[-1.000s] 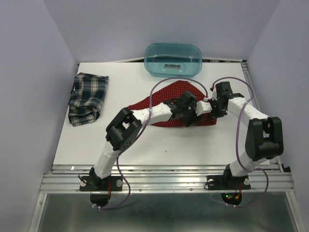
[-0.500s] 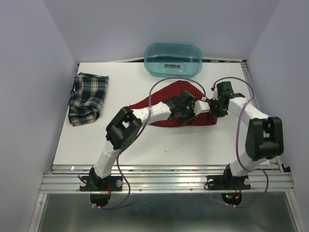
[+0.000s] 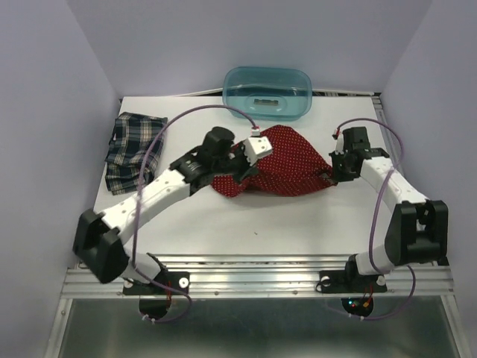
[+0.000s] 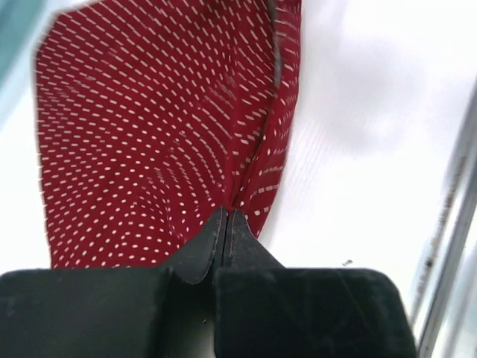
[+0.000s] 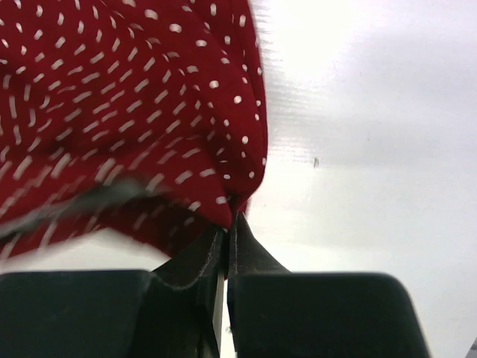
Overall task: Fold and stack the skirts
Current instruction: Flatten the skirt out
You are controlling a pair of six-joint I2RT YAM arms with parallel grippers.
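Two pincers, both clamped on the red skirt (image 3: 287, 160): my left pincer (image 4: 226, 216) bites one end, my right pincer (image 5: 227, 224) the other, cloth spanning between them. The plaid skirt (image 3: 134, 153) lies well apart, beyond my left pincer.

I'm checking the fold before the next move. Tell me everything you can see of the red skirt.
The red skirt is soft cloth, deep red with tiny white dots. It is stretched, creased and roughly fan-shaped, over the middle of the white table, in front of the teal tub. The left gripper is shut on its left edge, the right gripper on its right corner. It lies apart from the plaid skirt.
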